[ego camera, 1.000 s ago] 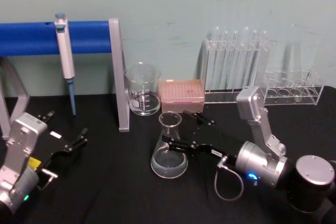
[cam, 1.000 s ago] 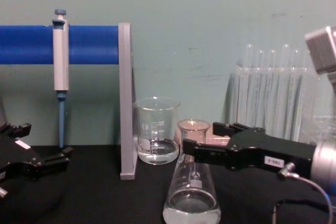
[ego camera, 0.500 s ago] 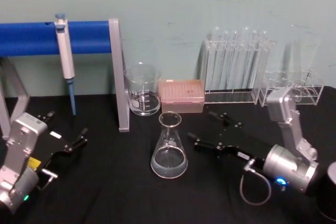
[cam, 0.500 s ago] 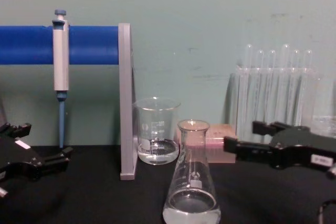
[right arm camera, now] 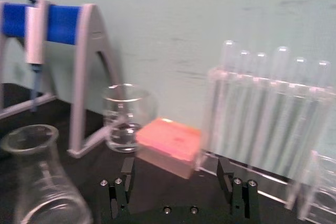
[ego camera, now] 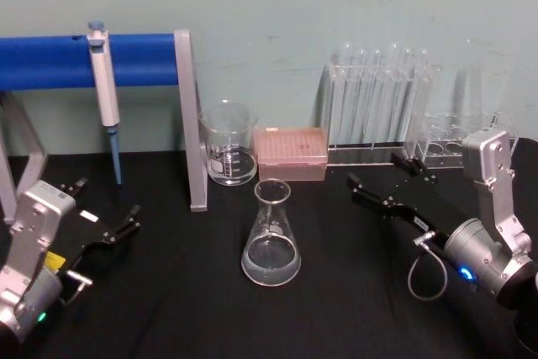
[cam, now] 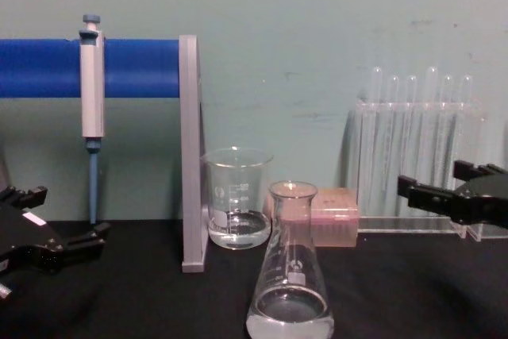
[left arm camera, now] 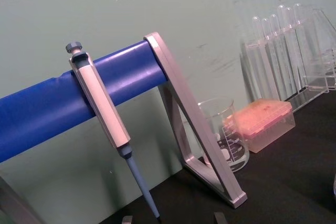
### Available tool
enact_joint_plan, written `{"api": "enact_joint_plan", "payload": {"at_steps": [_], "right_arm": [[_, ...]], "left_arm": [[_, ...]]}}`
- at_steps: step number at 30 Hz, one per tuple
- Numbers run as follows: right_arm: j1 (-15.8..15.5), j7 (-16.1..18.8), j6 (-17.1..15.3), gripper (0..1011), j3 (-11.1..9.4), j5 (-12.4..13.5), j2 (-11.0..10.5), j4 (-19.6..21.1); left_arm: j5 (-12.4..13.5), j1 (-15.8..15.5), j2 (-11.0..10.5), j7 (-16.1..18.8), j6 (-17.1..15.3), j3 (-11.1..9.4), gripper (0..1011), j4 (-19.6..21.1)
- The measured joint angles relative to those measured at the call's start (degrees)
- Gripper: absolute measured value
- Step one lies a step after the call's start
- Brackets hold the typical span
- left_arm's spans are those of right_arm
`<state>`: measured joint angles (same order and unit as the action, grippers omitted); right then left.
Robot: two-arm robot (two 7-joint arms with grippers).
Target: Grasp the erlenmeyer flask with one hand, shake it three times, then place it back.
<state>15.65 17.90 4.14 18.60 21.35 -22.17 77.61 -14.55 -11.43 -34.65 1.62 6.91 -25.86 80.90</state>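
The flask (ego camera: 271, 237) stands upright mid-counter, free of both grippers. The right gripper (ego camera: 380, 180), jaws spread, hangs well apart toward the right edge; any retreat should stay clear of the test tubes (ego camera: 378, 98). The left gripper (ego camera: 105, 218), spread, sits parked near the left edge.

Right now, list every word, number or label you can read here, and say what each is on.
None can be read.
Flask: white graduation marks, too blurred to read.
Beaker: white printed scale, too small to read.
Left pincer: small white label, no legible text.
Left arm: yellow sticker, unreadable.
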Motion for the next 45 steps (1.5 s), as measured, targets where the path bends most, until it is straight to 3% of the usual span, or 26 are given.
{"api": "enact_joint_plan", "payload": {"at_steps": [4,11,24,45], "right_arm": [[-0.19,-3.62,-0.14,1000,-1.13,-1.96,1.32,-0.76],[-0.22,-5.89,-1.22,1000,-2.11,-3.61,2.82,-2.32],[0.34,-6.45,-2.11,1000,-3.61,-5.34,5.13,-5.04],[0.37,-6.46,-2.11,1000,-3.53,-5.36,5.08,-5.07]], "left_arm": [[0.0,0.0,0.0,0.0,0.0,0.0,1001,0.0],[0.0,0.0,0.0,0.0,0.0,0.0,1001,0.0],[0.0,0.0,0.0,0.0,0.0,0.0,1001,0.0],[0.0,0.0,0.0,0.0,0.0,0.0,1001,0.0]]}}
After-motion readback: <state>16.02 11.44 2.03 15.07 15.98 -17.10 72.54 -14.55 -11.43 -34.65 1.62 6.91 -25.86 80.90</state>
